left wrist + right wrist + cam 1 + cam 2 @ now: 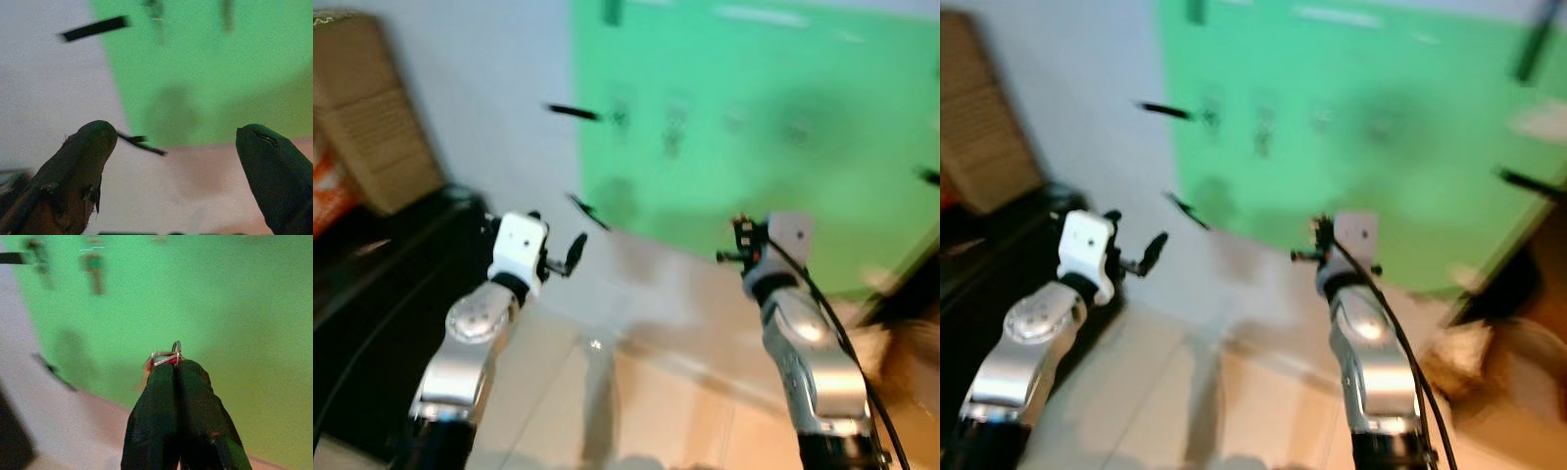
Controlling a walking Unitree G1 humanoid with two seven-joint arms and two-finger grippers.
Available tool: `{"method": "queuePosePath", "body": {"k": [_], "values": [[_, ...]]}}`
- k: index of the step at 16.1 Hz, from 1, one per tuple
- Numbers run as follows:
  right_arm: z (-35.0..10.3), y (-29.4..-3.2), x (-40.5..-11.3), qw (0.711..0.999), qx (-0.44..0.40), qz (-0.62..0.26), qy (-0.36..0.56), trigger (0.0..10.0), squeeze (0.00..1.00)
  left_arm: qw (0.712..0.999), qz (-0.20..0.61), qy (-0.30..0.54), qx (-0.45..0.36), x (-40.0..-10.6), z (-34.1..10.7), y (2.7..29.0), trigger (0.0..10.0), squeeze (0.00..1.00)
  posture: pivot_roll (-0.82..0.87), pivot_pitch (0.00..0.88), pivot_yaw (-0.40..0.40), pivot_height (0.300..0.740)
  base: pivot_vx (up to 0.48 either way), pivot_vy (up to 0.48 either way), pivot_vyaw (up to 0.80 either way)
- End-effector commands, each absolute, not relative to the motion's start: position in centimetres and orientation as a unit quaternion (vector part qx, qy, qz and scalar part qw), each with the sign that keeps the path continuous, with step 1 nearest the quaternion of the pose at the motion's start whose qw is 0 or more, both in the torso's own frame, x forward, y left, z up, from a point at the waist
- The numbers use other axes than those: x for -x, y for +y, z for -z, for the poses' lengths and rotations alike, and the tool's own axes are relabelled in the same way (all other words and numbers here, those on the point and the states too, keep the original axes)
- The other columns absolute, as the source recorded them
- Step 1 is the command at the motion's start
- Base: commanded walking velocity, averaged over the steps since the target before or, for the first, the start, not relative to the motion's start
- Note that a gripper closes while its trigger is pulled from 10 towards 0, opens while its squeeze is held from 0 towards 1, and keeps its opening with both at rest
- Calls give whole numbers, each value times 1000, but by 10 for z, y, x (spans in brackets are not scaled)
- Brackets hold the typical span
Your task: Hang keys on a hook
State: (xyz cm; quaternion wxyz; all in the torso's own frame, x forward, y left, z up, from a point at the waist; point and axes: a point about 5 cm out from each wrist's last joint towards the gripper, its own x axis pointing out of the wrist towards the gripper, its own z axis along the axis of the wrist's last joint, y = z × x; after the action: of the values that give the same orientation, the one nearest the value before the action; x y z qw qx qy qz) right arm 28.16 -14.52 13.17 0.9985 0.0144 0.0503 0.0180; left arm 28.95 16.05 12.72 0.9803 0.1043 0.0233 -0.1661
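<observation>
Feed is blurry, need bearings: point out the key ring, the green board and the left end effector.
key ring point(168, 356): right wrist view, metal loop above the closed fingertips.
green board point(783, 186): left eye view, face with small hooks.
left end effector point(176, 139): left wrist view, gap between open fingers.

A green panel point(754, 137) occupies the white wall point(489, 88) from 12 to 3 o'clock, a cardboard box point(372, 108) sits at 10 o'clock, and pale tiled floor point(636, 411) lies at 6 o'clock.

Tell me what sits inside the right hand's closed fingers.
A silver key ring with a bit of red pokes out past the right hand. The keys themselves are covered by the fingers.
</observation>
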Motion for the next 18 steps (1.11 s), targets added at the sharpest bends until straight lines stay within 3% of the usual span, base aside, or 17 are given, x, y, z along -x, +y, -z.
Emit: {"method": "queuePosePath", "body": {"k": [1, 12, 18], "values": [[-132, -148, -282, 999, -17, -14, 48, 10000, 0, 979, 175, 13, -103, -291, -132, 157, 10000, 0, -16, 0, -12, 740, 307, 0, 0], [-140, -145, -287, 999, -6, -34, 25, 10000, 0, 975, 195, 11, -111, -290, -132, 155, 10000, 0, -4, 0, -24, 740, 312, 0, 73], [-152, -136, -288, 991, -12, -137, 3, 10000, 0, 964, 232, 6, -128, -287, -132, 150, 10000, 0, 10, 0, -39, 740, 262, 0, 0]]}}
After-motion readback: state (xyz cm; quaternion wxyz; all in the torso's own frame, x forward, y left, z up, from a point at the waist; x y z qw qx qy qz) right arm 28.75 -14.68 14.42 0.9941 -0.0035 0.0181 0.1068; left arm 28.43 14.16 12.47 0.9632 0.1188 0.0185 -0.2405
